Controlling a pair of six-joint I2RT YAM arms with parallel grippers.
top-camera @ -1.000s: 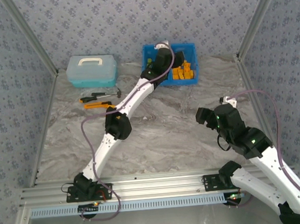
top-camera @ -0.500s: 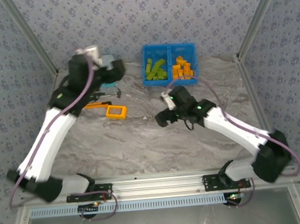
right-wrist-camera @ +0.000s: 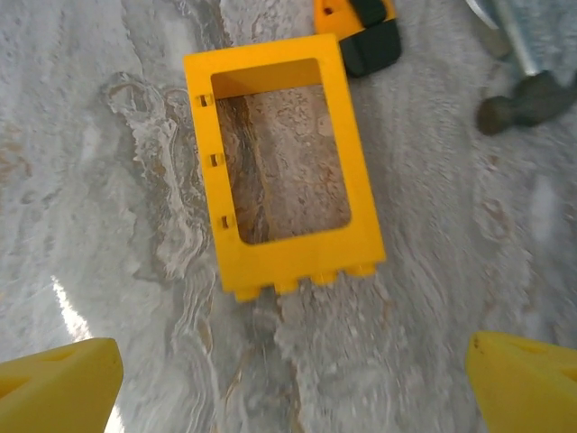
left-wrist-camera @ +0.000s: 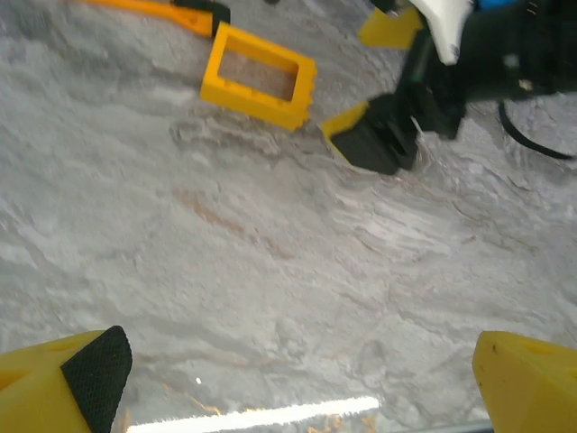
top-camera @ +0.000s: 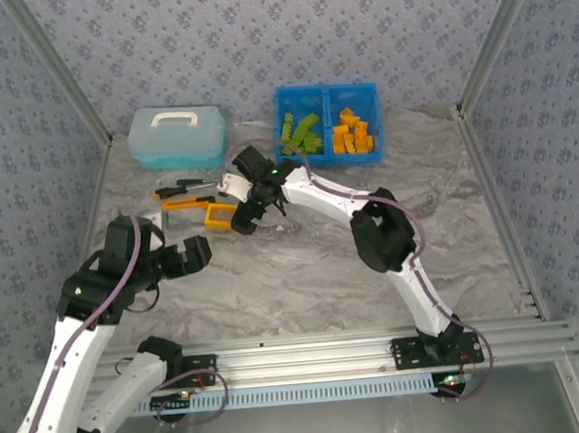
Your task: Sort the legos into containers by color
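Since the earlier frame our right gripper (right-wrist-camera: 290,383) has swung over to the orange frame (right-wrist-camera: 297,260), jaws spread wide and empty, seemingly to straddle it; our left gripper (top-camera: 194,254) has drawn back, likely clearing room, jaws open too. We see the frame flat on the grey marbled counter (top-camera: 304,271), well short of the blue tray (top-camera: 325,91), patterned walls (top-camera: 255,29) around

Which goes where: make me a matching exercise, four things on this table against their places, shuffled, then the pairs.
Things
1. orange frame piece
2. green legos
3. heap of orange legos
4. pale blue box

Places
A. right compartment of the blue tray
B. on the table, left of the tray
C. on the table, in front of the open right gripper
D. left compartment of the tray

Pairs: 1-C, 2-D, 3-A, 4-B
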